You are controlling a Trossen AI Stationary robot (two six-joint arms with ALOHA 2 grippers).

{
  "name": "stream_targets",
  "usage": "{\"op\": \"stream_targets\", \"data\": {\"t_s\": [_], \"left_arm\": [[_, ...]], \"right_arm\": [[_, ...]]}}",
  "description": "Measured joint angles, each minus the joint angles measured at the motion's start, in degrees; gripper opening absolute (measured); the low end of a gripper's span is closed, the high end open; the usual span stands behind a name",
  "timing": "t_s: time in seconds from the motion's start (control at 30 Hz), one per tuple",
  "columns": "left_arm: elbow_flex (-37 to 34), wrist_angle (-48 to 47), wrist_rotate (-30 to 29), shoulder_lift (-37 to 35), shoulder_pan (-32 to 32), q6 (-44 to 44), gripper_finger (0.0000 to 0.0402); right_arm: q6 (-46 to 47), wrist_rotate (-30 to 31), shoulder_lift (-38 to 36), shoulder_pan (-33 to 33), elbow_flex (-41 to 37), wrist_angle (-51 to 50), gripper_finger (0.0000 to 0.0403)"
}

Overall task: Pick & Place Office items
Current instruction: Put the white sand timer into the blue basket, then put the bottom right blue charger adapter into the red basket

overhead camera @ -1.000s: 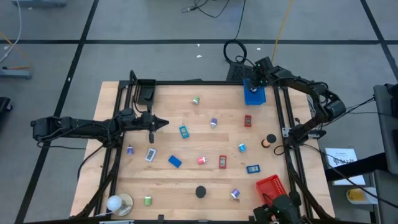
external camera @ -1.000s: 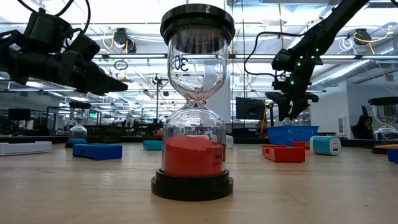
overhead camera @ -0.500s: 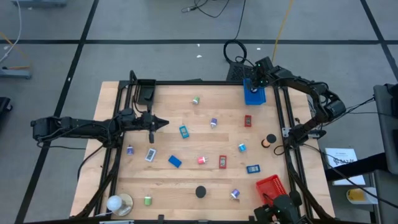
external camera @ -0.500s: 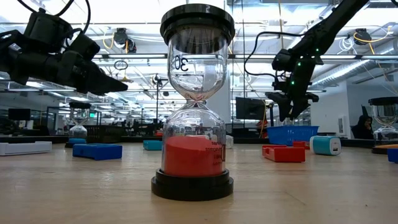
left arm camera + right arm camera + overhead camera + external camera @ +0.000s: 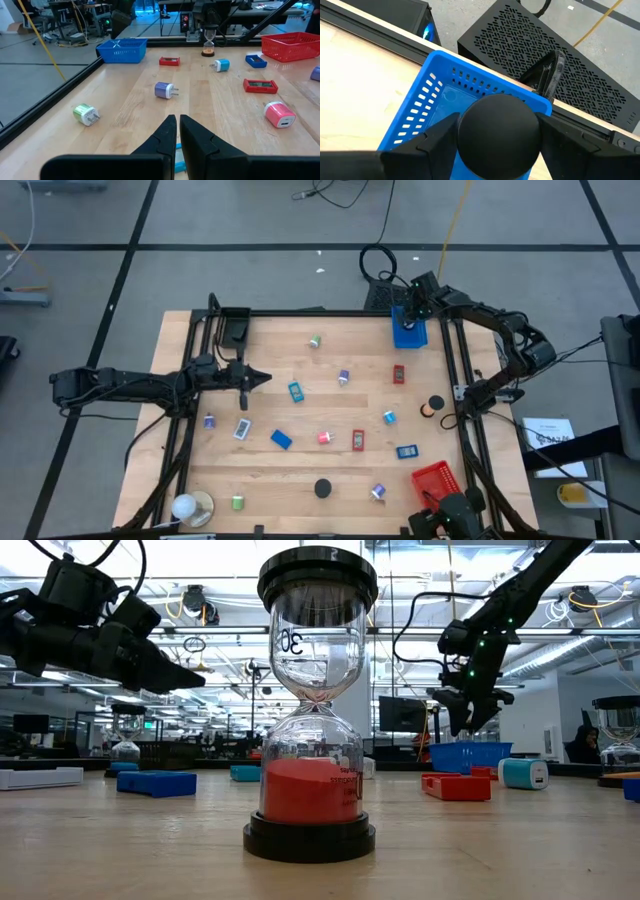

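Observation:
My right gripper hangs over the blue tray at the table's far right corner, shut on a black-capped sand timer. Small office items lie scattered on the wooden table: a green plug, a purple one, a red block, a blue block and a pink plug. At the table's left my left gripper hovers shut and empty, its fingertips pointing across the table. My right gripper holds the sand timer between its two fingers, one on each side of the cap's round edge. The fingers slant down from above. The timer is lifted clear, its flat face up, over the inside of the blue tray.
A sand timer stands near the table's front edge. A red tray sits at the near right, a round white and tan object at the near left. A black perforated box stands beyond the far edge.
In the low view my right gripper's fingers have drawn slightly apart above the blue tray. Both arms have stayed in place.

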Motion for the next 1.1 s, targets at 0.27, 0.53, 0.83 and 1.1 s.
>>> {"op": "stream_targets", "data": {"t_s": [0.27, 0.53, 0.83, 1.1], "left_arm": [[0.0, 0.01, 0.01, 0.0, -0.02, 0.0, 0.0031], [0.0, 0.01, 0.01, 0.02, -0.02, 0.2, 0.0031], [0.0, 0.03, 0.01, 0.02, 0.0, 0.61, 0.0031], [0.0, 0.25, -0.39, 0.02, -0.02, 0.13, 0.0031]], "right_arm": [[-0.06, 1.9, -2.43, 0.0, 0.0, -0.22, 0.0251], [-1.36, 2.14, -11.13, 0.9, 0.0, -2.34, 0.0248], [0.93, 2.86, -21.55, 9.21, 0.07, -4.66, 0.0141], [3.74, -0.01, -21.02, 21.55, -1.28, -4.02, 0.0007]]}}
